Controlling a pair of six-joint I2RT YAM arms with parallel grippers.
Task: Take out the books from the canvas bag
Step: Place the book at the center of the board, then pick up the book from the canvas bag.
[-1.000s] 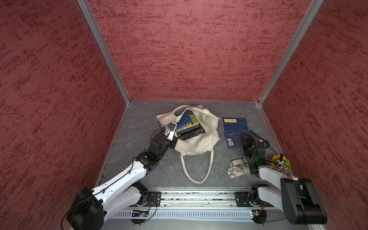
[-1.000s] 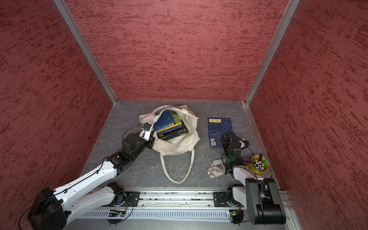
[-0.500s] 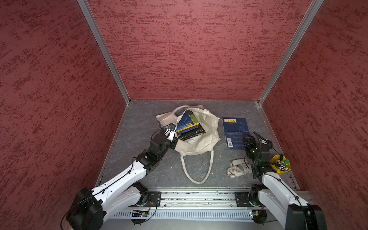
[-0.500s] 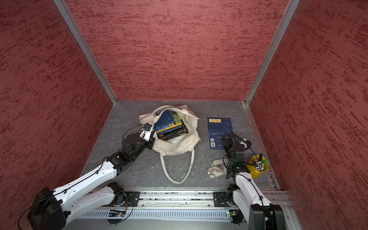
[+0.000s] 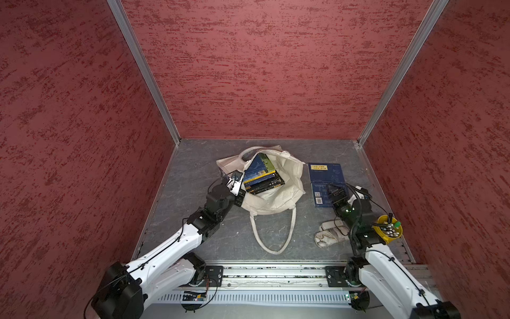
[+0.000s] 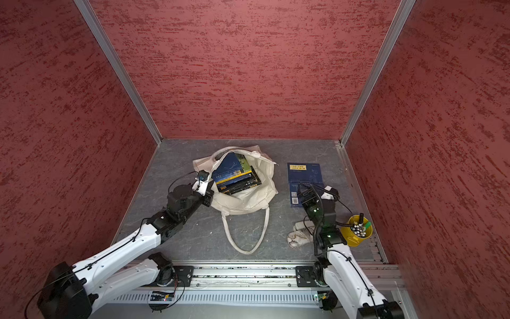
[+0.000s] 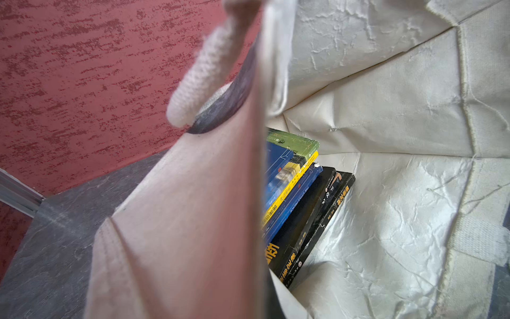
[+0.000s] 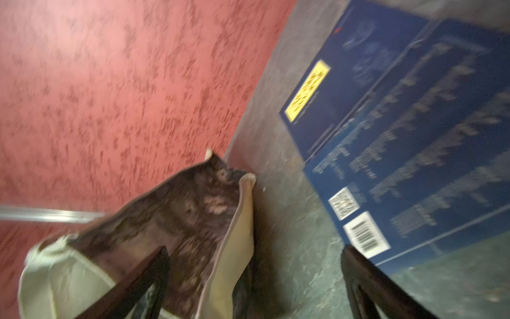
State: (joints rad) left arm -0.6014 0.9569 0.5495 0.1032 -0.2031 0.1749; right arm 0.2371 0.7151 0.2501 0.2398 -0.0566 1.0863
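1. Left arm [image 5: 176, 243]: left jaws clamped tight on the left rim of the canvas bag [image 5: 278, 194], holding its mouth open. No change over the last second.
2. Canvas bag: mid-bench [image 5: 193, 171], one handle trailing toward the rail.
3. Books, in bag [image 5: 260, 176]: slanted stack, blue cover uppermost. Only the left wrist view shows the spines edge-on [image 7: 298, 210]: green, yellow, blue, black.
4. Books, out [image 5: 327, 174]: dark blue, flat on the bench just right of the bag. The top views read them almost as one. The right wrist view shows two covers, the barcoded one overlapping the yellow-labelled one [image 8: 414, 138].
5. Right arm [image 5: 386, 265]: right jaws spread wide, empty, over the near edge of the out books. Its elbow, raised high a second ago, is now lower, and its wrist view is smeared. Judged: delivery done, arm starting back toward the bag, and most of the books remain inside.
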